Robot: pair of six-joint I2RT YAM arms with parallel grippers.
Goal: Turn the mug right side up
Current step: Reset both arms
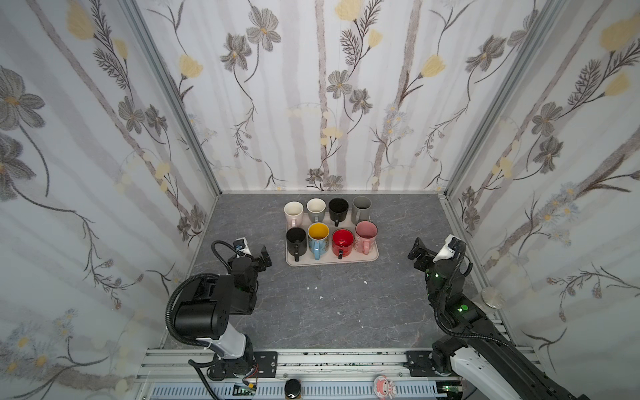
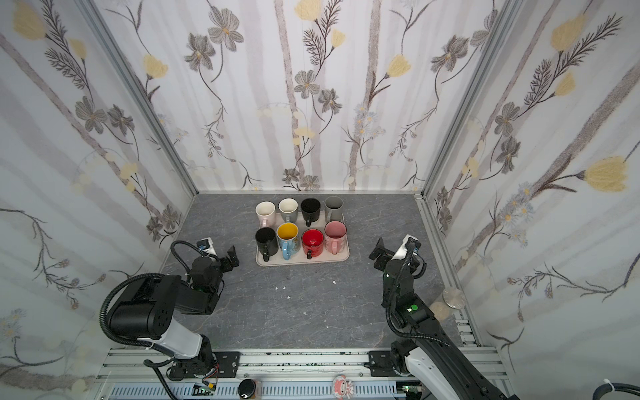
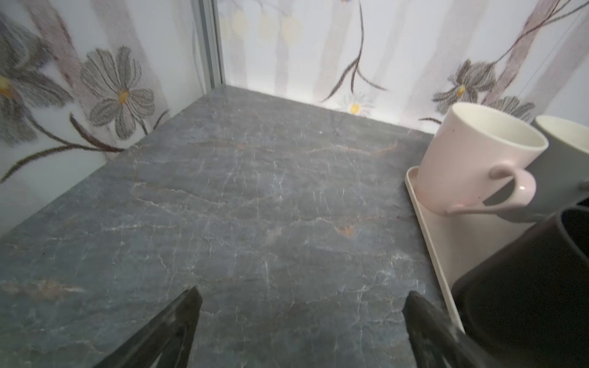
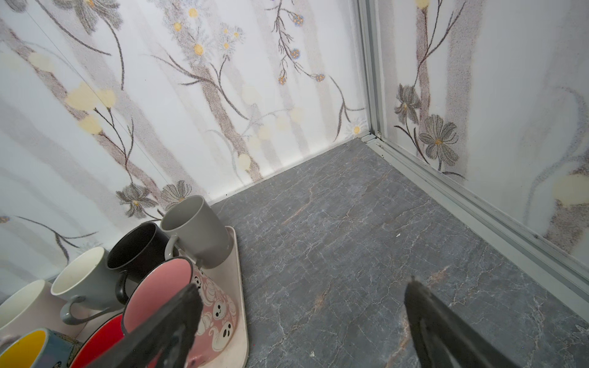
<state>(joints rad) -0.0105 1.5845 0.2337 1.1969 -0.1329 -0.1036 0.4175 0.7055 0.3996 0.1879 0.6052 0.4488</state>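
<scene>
Flowered wallpaper (image 1: 325, 86) lines three walls around a grey, stone-patterned table (image 1: 329, 311), shown in both top views. At lower left of the frame, the left gripper (image 1: 264, 257) sits near the tray's left side. Its jaws are spread wide and hold nothing, and the wrist view shows only bare table between them.

In the centre, a beige tray (image 1: 332, 262) carries eight mugs in two rows of four, every one standing mouth up. The back row, from the left, has a pale pink mug (image 1: 293, 211), a white-lined grey mug (image 1: 316, 209), a rear black mug (image 1: 338, 209) and a plain grey mug (image 1: 361, 207). The front row has a front black mug (image 1: 296, 239), a yellow-lined blue mug (image 1: 318, 237), a red mug (image 1: 342, 242) and a patterned pink mug (image 1: 366, 235).

At lower right, the right gripper (image 1: 416, 250) sits near the tray's right side, its jaws also wide apart and empty. Farther right, a small metal disc (image 1: 491, 297) lies by the wall.
</scene>
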